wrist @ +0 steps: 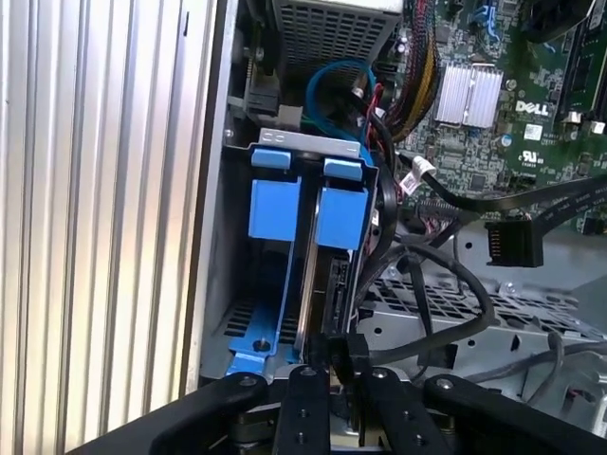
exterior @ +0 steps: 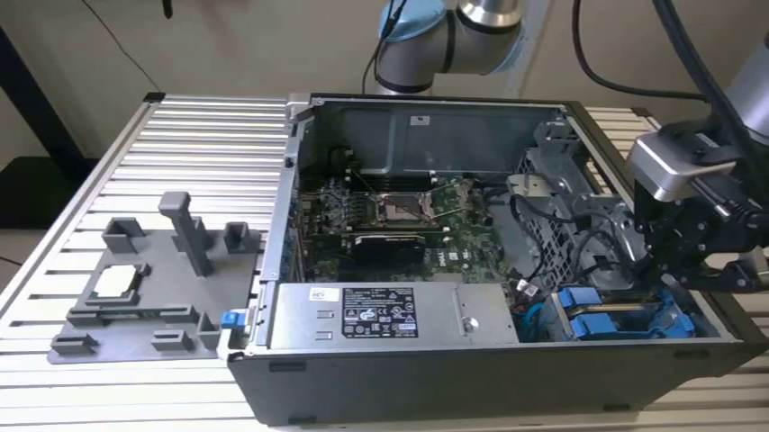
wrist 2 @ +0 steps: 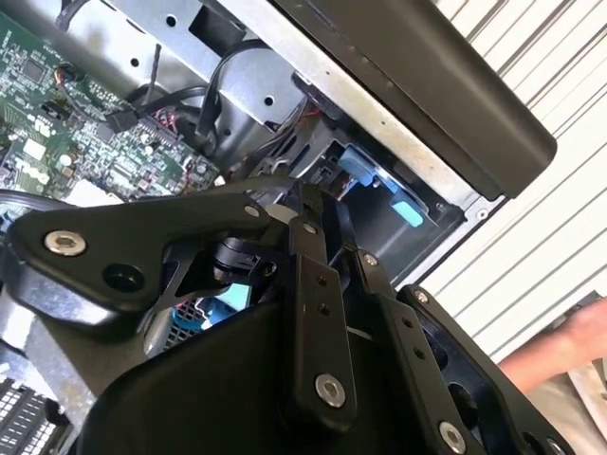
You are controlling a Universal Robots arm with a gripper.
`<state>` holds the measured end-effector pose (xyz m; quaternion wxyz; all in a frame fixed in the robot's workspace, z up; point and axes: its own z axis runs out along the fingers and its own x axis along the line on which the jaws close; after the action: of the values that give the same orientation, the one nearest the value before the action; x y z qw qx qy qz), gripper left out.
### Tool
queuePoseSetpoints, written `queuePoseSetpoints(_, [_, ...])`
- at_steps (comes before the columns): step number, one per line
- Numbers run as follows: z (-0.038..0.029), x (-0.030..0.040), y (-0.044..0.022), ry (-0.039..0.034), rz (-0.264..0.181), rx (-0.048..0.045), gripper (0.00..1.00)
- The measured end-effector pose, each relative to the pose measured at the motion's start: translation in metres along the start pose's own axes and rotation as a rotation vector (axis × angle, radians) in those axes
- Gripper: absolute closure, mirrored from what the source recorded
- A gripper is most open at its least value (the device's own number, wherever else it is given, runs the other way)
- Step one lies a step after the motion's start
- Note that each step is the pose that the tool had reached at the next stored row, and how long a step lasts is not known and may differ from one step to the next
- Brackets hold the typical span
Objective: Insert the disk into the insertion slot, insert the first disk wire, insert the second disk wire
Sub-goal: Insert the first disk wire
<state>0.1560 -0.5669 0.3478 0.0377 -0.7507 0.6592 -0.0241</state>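
The disk [wrist: 340, 216] already sits in the insertion slot [wrist: 308, 138] of the drive cage. At its edge the gripper [wrist: 340, 368] appears clenched on a small black plug [wrist: 353, 349]. Another flat black connector [wrist: 513, 243] hangs free, so wiring remains.

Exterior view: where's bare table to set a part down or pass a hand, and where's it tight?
Free: bare slatted table between the grey fixture plate and the table's far edge, on the exterior view's left of the computer case. Crowded: the case's drive corner, where the gripper hangs among cables and blue drive frames.
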Motion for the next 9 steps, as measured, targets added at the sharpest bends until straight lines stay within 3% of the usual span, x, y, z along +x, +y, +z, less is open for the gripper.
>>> queuePoseSetpoints(9, [0.0041, -0.0006, 0.0054, 0.0038, 0.043, 0.003, 0.81])
